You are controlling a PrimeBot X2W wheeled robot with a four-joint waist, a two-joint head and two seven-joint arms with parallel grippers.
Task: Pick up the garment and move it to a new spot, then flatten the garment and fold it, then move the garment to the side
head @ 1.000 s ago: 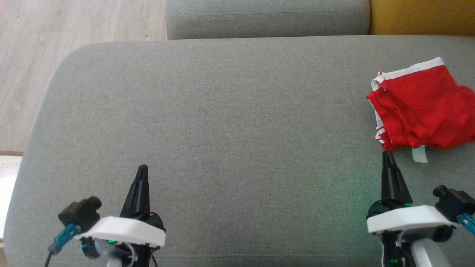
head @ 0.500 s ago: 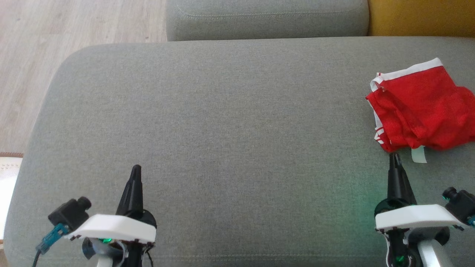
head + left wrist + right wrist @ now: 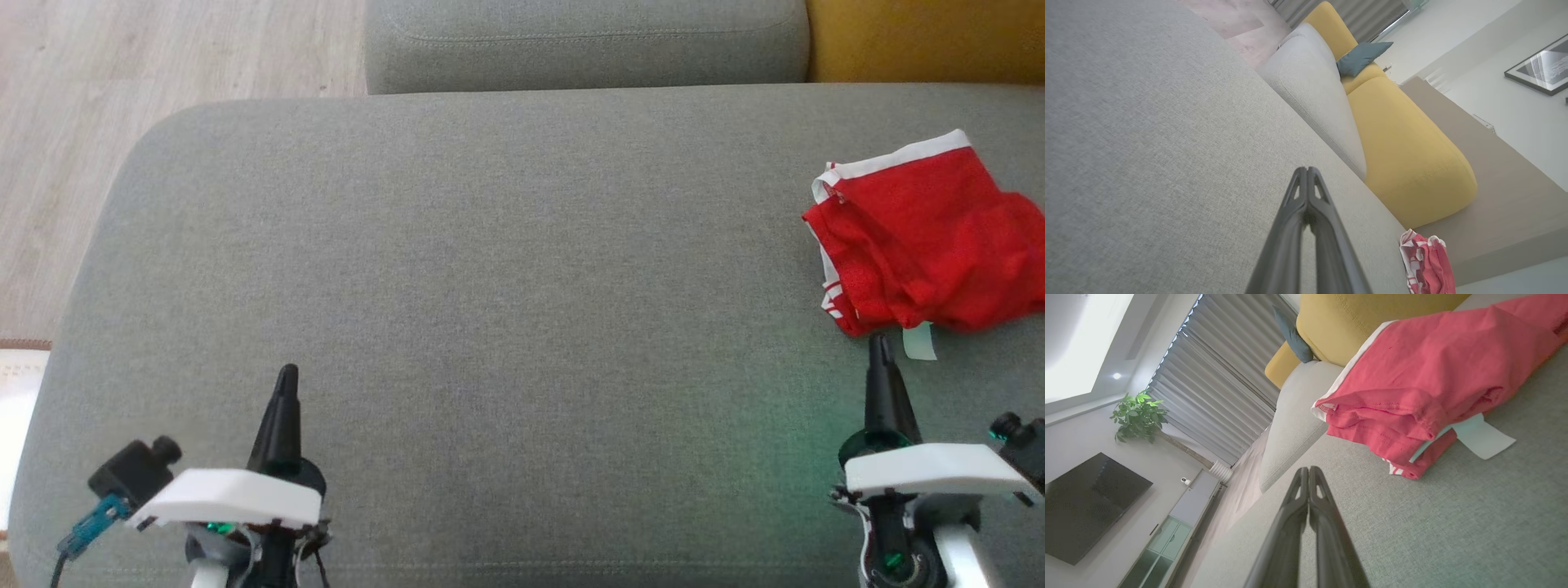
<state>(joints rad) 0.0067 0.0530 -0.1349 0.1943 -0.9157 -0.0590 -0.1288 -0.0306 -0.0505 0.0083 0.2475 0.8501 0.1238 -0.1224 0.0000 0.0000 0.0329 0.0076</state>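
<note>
The garment [image 3: 927, 241] is red with white trim and lies folded in a loose stack at the right edge of the grey sofa seat [image 3: 490, 269]. A white label sticks out from under its near edge. My right gripper [image 3: 879, 341] is shut and empty, its tip just short of the garment's near corner and apart from it. The right wrist view has the garment [image 3: 1425, 388] close ahead and to the right of the shut fingers [image 3: 1309, 471]. My left gripper [image 3: 286, 374] is shut and empty over the seat's near left, far from the garment [image 3: 1427, 261].
A grey back cushion [image 3: 584, 41] runs behind the seat, with a yellow cushion [image 3: 927, 37] at the far right. Pale wood floor [image 3: 106, 90] lies past the seat's left edge. The wide grey middle of the seat stretches between my two grippers.
Both grippers have shifted sideways, the left drifting leftward and the right rightward. The right tip is still about as close to the garment as before. The garment has not moved.
</note>
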